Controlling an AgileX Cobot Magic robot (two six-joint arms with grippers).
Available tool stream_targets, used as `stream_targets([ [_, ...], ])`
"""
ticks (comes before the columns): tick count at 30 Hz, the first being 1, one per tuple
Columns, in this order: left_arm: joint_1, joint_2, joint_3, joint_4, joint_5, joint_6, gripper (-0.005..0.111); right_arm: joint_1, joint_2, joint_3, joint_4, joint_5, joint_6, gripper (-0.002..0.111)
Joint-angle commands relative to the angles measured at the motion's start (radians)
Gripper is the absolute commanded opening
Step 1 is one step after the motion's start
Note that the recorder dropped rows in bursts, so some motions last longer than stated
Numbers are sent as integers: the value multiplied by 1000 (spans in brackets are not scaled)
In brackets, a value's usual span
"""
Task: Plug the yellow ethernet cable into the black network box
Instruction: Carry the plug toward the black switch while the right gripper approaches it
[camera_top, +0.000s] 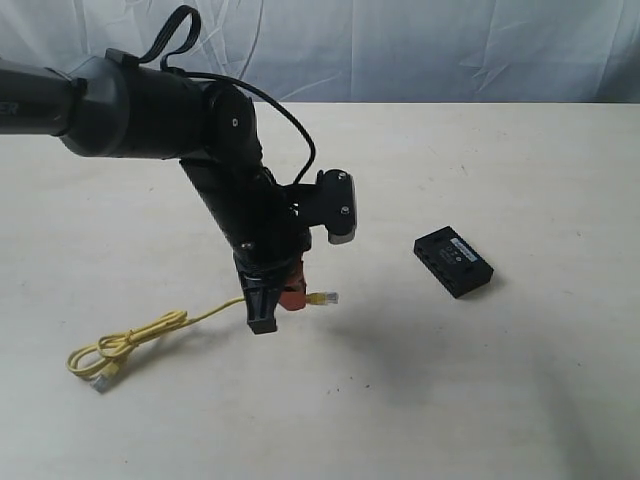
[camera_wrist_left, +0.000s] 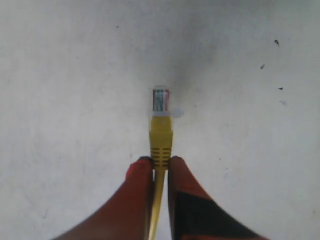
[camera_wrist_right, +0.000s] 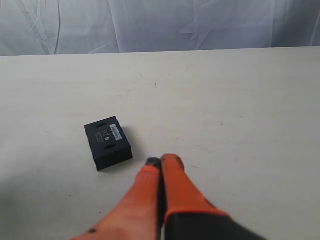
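Exterior view: raised, facing down across the pale counter (camera_top: 520, 380) toward a grey cloth backdrop (camera_top: 400, 50). Left wrist view: close above the counter, looking past the red-orange fingers (camera_wrist_left: 136, 200) of the left hand (camera_wrist_left: 160, 160). Right wrist view: low, oblique. Exterior and right wrist views share the small flat black plastic box (camera_top: 453, 262).
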Motion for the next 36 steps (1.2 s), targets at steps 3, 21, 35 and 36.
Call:
stream_targets([
  [3, -6, -9, -1, 3, 6, -24, 0, 0, -6, 5, -24, -28, -1, -1],
  [21, -6, -9, -1, -11, -3, -68, 0, 0, 376, -362, 100, -182, -54, -1],
  [35, -6, -9, -1, -56, -23, -228, 0, -89, 1877, -1177, 677, 506, -780, -1],
  [36, -6, -9, -1, -72, -50, -233, 0, -126, 1914, -1212, 712, 538, -831, -1],
])
